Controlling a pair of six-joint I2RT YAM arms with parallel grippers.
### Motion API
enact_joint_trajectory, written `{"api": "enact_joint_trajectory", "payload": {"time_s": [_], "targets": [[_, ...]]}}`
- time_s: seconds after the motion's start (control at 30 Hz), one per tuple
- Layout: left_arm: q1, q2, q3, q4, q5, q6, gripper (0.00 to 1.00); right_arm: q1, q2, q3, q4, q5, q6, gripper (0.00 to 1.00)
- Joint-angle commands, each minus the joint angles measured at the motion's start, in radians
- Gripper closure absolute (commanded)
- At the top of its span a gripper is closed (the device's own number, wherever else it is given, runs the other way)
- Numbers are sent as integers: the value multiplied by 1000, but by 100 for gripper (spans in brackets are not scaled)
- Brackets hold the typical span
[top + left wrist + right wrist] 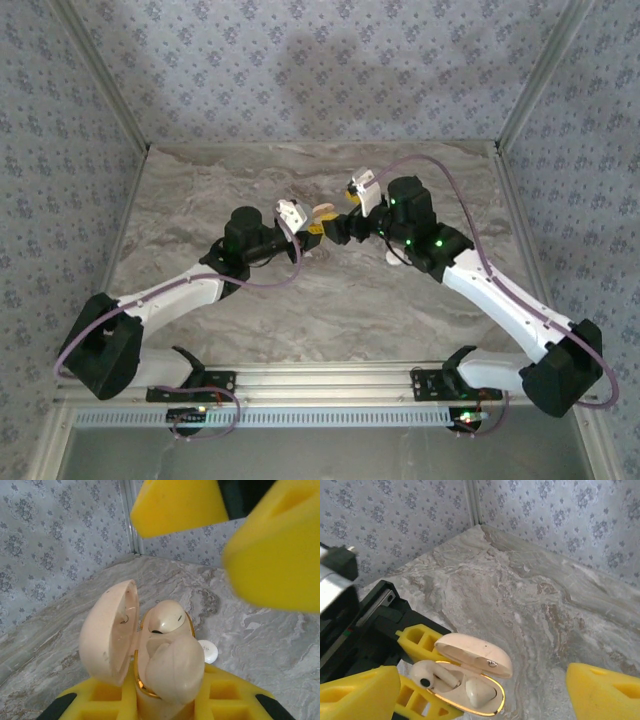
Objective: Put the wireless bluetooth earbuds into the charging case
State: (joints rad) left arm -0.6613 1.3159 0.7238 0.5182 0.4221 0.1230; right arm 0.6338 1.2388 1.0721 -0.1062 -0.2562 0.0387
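My left gripper [165, 707] is shut on the peach charging case [150, 680], gripping its lower body between yellow fingers [100, 700]. The lid [107, 630] stands open. In the right wrist view one of the earbuds [481, 693] lies seated in the case [492, 702]. The other earbud [426, 674] leans out over the rim, its dark tip showing. My right gripper [482, 680] hovers just above the case, jaws wide apart and holding nothing. From above, both grippers meet at mid-table, left [312, 231] and right [342, 227], with the case [324, 211] between them.
A small white round disc [208, 651] lies on the marble table [535, 595] just beyond the case. Patterned walls close the table at the back and sides. Both arms lean in from the near edge.
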Motion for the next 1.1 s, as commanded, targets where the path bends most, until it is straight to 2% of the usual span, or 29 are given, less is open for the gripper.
{"api": "enact_joint_trajectory", "payload": {"time_s": [0.0,0.3,1.07], "targets": [[0,-33,11,13,-1,4,82,3,26,39,-1,5,53,12],[0,-35,11,13,0,2,82,1,56,40,34,-51,70,11],[0,-59,0,14,-3,-3,82,-55,29,10,-13,-34,83,13]]}}
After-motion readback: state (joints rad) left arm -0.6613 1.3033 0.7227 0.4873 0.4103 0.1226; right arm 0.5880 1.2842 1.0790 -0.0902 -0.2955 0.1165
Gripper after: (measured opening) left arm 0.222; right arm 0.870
